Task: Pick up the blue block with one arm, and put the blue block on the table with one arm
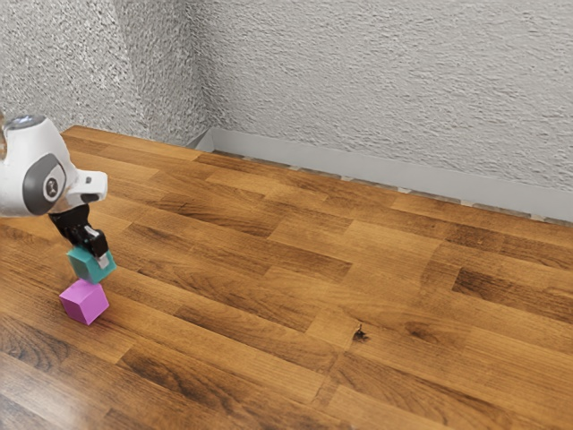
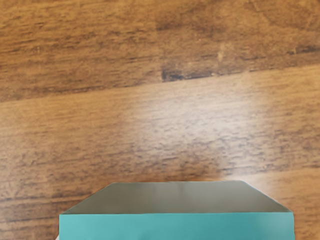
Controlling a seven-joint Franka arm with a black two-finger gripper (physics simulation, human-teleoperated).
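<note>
The black tool point(image 1: 95, 254) grips the smooth, teal-blue, cube-shaped block point(image 1: 88, 268) just above a plain magenta cube point(image 1: 83, 304) on the glossy, wood-grained floor point(image 1: 269, 313), near a rough-textured pale wall point(image 1: 376, 81), while the white arm point(image 1: 20, 166) bears a round emblem point(image 1: 52, 187) too small to read.
</note>
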